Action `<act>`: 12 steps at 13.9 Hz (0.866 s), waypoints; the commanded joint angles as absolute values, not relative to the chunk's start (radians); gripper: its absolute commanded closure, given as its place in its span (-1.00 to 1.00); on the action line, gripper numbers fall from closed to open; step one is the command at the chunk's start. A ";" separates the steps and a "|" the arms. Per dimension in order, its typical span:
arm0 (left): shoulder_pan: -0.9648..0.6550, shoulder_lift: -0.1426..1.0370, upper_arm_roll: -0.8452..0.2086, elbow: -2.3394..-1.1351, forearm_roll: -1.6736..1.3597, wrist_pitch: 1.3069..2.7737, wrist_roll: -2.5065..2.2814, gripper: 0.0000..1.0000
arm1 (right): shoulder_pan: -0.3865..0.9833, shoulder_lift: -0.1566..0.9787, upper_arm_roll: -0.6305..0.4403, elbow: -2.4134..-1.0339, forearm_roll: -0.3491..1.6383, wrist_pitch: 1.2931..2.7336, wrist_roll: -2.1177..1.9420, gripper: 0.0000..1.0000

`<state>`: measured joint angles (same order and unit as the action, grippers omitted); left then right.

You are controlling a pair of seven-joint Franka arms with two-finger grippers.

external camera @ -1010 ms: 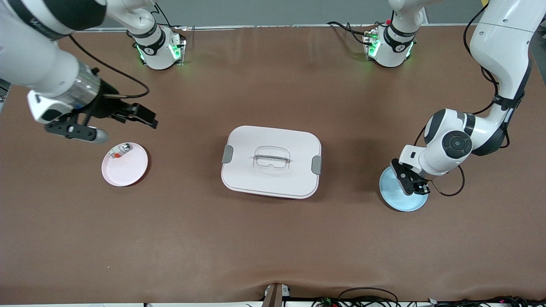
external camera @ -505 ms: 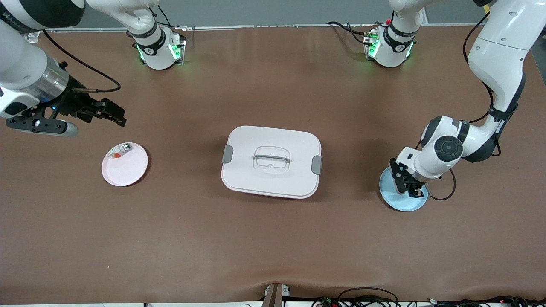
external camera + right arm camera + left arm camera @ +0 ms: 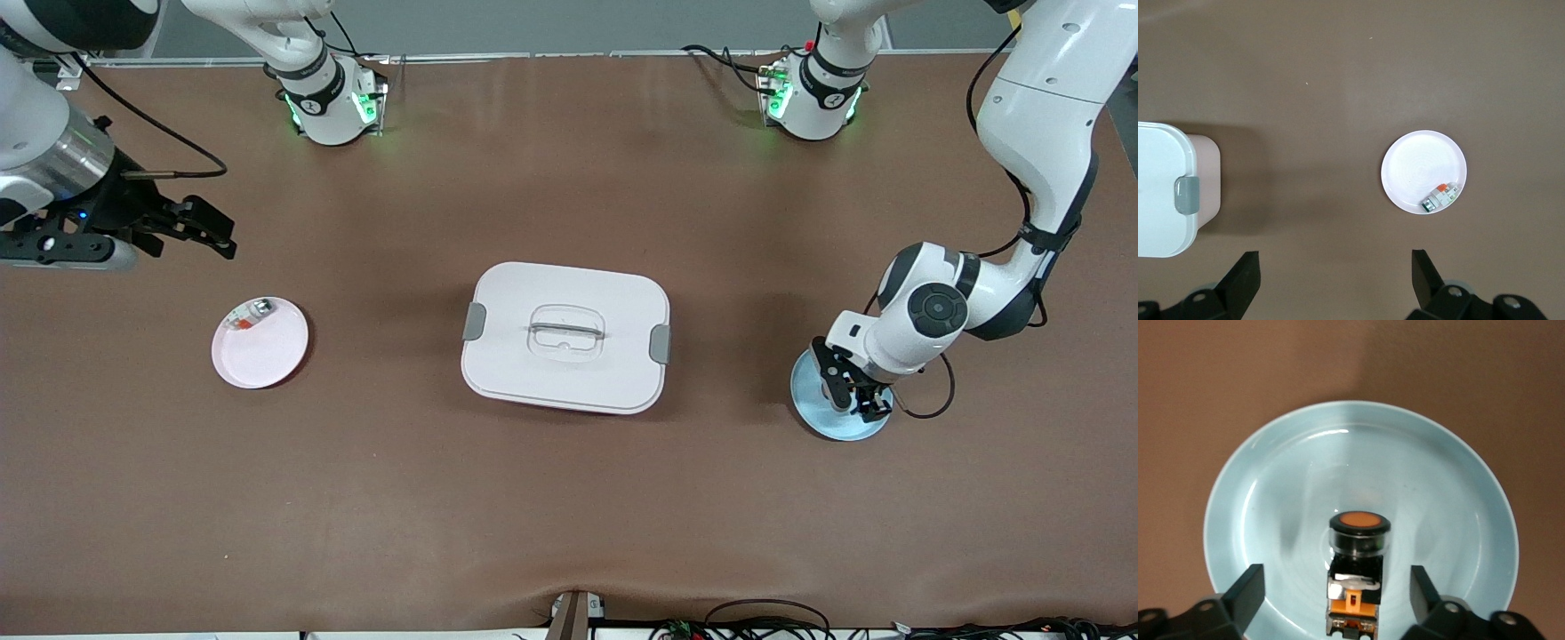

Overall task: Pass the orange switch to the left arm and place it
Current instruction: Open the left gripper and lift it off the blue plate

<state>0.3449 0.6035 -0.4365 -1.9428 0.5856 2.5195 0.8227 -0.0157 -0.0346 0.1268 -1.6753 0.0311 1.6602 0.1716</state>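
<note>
The orange switch (image 3: 1355, 580) lies on its side on the blue plate (image 3: 1271, 493), orange round face pointing away from the wrist. My left gripper (image 3: 1336, 581) hangs low over this plate (image 3: 822, 420), open, one finger on each side of the switch and touching neither side. In the front view the left gripper (image 3: 852, 397) covers the switch. My right gripper (image 3: 209, 233) is open and holds nothing, up over bare table beside the pink plate (image 3: 262, 351). The white box (image 3: 565, 336) stands mid-table between the two plates.
On the pink plate (image 3: 1418, 167) lies a small silvery-clear piece with a red bit (image 3: 1439, 198). The box's end with a grey clip (image 3: 1185, 195) shows in the right wrist view. Both arm bases stand along the table edge farthest from the front camera.
My left gripper has opened and the switch now rests free on the blue plate. My right arm has drawn back toward its own end of the table, away from the pink plate.
</note>
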 commanded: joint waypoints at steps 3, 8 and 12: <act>0.350 0.545 -0.453 -1.922 0.404 2.484 0.773 -1.00 | -0.037 -0.057 0.123 -1.690 0.018 1.666 0.130 -1.00; 0.342 0.482 -0.456 -1.772 0.246 2.249 0.686 -1.00 | -0.066 -0.055 0.095 -1.683 0.018 1.666 0.062 -1.00; 0.341 0.463 -0.495 -1.620 0.207 2.036 0.395 -1.00 | -0.118 -0.043 0.083 -1.681 0.017 1.666 -0.024 -1.00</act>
<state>0.3417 0.4671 -0.4762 -1.6899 0.2262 2.1301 0.5175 -0.0810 -0.0358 0.0750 -1.6740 0.0298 1.6640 0.0281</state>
